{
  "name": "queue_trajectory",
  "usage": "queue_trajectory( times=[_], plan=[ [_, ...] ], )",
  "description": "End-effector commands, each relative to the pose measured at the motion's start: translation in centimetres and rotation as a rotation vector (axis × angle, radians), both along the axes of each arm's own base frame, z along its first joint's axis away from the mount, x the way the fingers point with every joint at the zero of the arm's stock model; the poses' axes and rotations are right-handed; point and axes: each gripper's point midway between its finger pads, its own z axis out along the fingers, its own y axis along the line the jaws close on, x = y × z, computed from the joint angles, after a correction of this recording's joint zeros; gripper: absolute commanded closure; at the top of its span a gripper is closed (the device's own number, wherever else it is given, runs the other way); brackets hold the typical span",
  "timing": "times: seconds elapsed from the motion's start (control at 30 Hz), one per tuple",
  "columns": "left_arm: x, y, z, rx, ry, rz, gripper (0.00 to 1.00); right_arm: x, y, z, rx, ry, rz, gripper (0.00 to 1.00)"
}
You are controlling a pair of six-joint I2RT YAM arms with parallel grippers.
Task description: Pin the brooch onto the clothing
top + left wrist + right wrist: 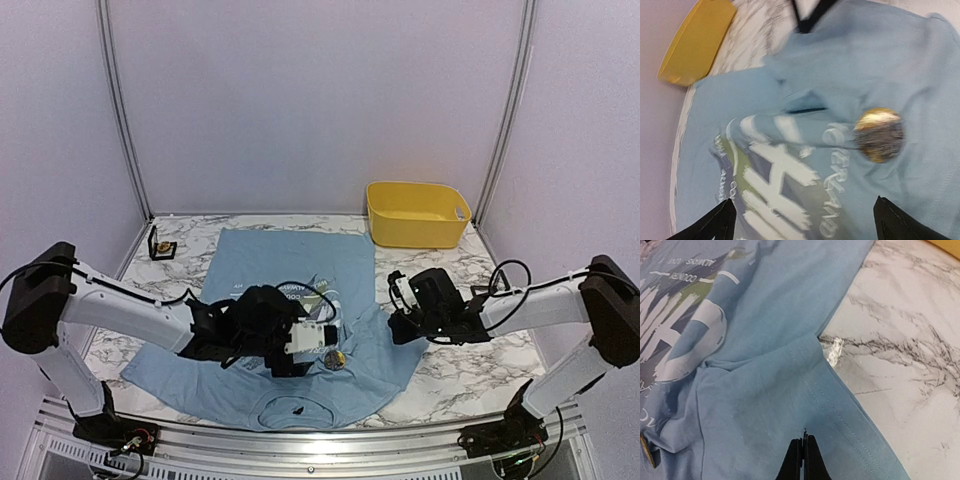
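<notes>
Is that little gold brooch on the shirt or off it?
On it: the brooch sits on the light blue T-shirt beside the white lettering. Whether its pin goes through the cloth cannot be told.

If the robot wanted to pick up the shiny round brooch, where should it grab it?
Probably by its rim, coming straight down from above: the brooch is a flat round disc lying on the shirt, so only its opposite edges offer fingers a hold.
</notes>
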Motion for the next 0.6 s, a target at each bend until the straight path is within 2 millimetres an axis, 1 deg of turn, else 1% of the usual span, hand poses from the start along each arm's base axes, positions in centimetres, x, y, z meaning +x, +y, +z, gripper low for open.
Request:
queue_trajectory(
  times=[0.0,0.03,0.1,0.17,0.2,0.23,0.27,0.3,0.4,0.5,0.57],
  plan=[
    [8.7,4.6,1.1,-0.205,0.301,0.523,0.02,-0.7,-3.2,-3.4,-0.098,0.136,-0.188,1.0],
    [11.2,6.0,0.6,-0.249,0.362,0.655,0.04,-0.8,-3.7,-3.9,-0.109,0.147,-0.215,1.0],
    [14.8,8.7,-1.4,-0.293,0.473,0.863,0.11,-1.2,-4.7,-5.0,-0.143,0.175,-0.265,1.0],
    [17.0,11.0,-3.6,-0.328,0.534,1.001,0.14,-1.8,-6.2,-5.9,-0.189,0.202,-0.327,1.0],
    [18.4,12.6,-4.2,-0.358,0.54,1.076,0.15,-2.0,-7.2,-6.0,-0.215,0.205,-0.371,1.0],
    [19.1,13.5,-4.7,-0.373,0.544,1.126,0.15,-2.2,-8.1,-5.7,-0.232,0.198,-0.413,1.0],
    [20.1,14.9,-5.3,-0.39,0.544,1.186,0.15,-2.5,-8.9,-5.6,-0.24,0.189,-0.444,1.0],
    [20.8,16.0,-5.8,-0.393,0.537,1.226,0.15,-2.8,-9.5,-5.2,-0.233,0.177,-0.471,1.0],
    [22.4,17.7,-7.4,-0.37,0.514,1.295,0.15,-3.9,-11.1,-4.8,-0.213,0.173,-0.529,1.0],
    [23.6,17.9,-8.1,-0.358,0.499,1.313,0.15,-4.9,-11.7,-5.0,-0.197,0.187,-0.545,1.0],
    [24.4,17.8,-7.8,-0.366,0.479,1.315,0.15,-5.1,-11.7,-5.2,-0.195,0.2,-0.535,1.0]
  ],
)
